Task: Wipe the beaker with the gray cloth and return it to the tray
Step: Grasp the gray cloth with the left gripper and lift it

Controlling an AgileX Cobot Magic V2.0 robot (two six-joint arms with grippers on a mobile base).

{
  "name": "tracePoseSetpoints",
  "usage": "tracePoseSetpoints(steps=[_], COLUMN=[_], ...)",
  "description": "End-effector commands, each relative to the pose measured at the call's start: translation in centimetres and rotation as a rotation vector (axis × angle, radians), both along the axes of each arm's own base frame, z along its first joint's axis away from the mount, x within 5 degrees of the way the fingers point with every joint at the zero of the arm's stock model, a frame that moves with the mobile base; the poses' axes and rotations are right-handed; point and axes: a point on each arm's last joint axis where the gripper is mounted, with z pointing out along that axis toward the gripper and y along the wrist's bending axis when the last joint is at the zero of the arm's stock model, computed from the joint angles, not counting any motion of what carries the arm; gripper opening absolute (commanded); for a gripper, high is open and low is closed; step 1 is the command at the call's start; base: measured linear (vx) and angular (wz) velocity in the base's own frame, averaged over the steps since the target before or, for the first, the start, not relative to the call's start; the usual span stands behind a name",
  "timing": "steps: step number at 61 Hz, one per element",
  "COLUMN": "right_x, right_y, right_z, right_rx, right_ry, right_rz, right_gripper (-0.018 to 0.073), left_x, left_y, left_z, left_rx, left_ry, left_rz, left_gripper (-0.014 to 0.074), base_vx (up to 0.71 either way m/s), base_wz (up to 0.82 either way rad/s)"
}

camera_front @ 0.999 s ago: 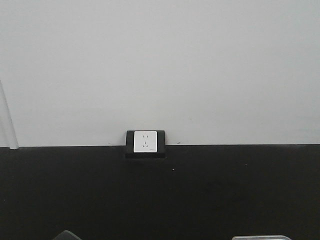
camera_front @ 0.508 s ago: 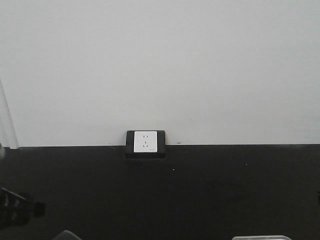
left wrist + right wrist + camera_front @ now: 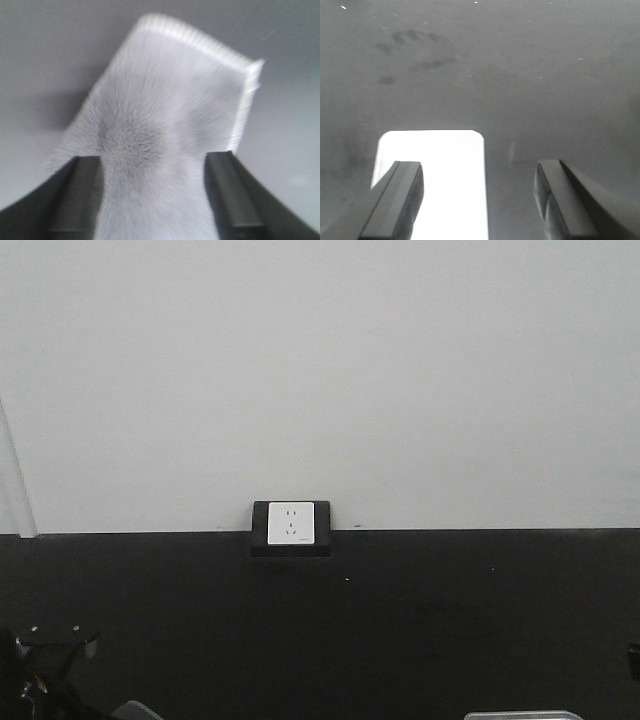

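White wall (image 3: 320, 370) fills the upper part of our front view. Below it the black counter (image 3: 400, 630) runs the full width, with a white socket (image 3: 291, 524) in a dark frame at the middle of its far edge.

At the counter's near left corner we see dark hardware of the left arm (image 3: 52, 648). Just to its right a small gray corner shows at the near edge, too little for us to name.

In the left wrist view the gray cloth (image 3: 165, 100) fills the gap between the black fingers of the left gripper (image 3: 154, 156). Its hemmed far edge is lifted and throws a shadow on the counter to one side. The jaws stand wide, one on each side of the cloth. We cannot tell whether they press on it, and the view is blurred.

At the near right edge a silver rim shows in the front view. In the right wrist view the tray (image 3: 440, 150) glares white on the dark counter, its rounded far corners plain to see. The right gripper (image 3: 479, 162) hangs over it with jaws wide. One finger crosses the tray and the other is over bare counter. Faint smudges (image 3: 415, 50) mark the counter beyond the tray.

We see the beaker in no view; the glare hides the tray's surface.
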Motion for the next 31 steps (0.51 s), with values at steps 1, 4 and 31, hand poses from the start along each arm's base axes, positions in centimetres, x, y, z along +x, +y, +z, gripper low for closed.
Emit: tracePoseSetpoints(steps=[1,4,31], right_x=[0.3,0.3,0.0], right_y=[-0.2,-0.2,-0.3], right_z=[2.0,2.1,1.7], right_rx=[-0.04,-0.041,-0.043], right_ry=[-0.116,-0.116,-0.071], right_rz=[0.011,0.011,0.006], right_gripper=[0.0513,0.0513,0.0513], left_x=[0.9,1.0,1.0], left_y=[-0.3,-0.4,-0.3], left_z=[0.9,0.4,1.7], left_rx=[-0.017,-0.015,-0.003], left_ry=[-0.069,-0.055,-0.121], left_rz=[0.009,0.009,-0.035], left_gripper=[0.0441,0.042,-0.0008], base_vx=[0.0,0.0,0.0], base_wz=[0.0,0.0,0.0])
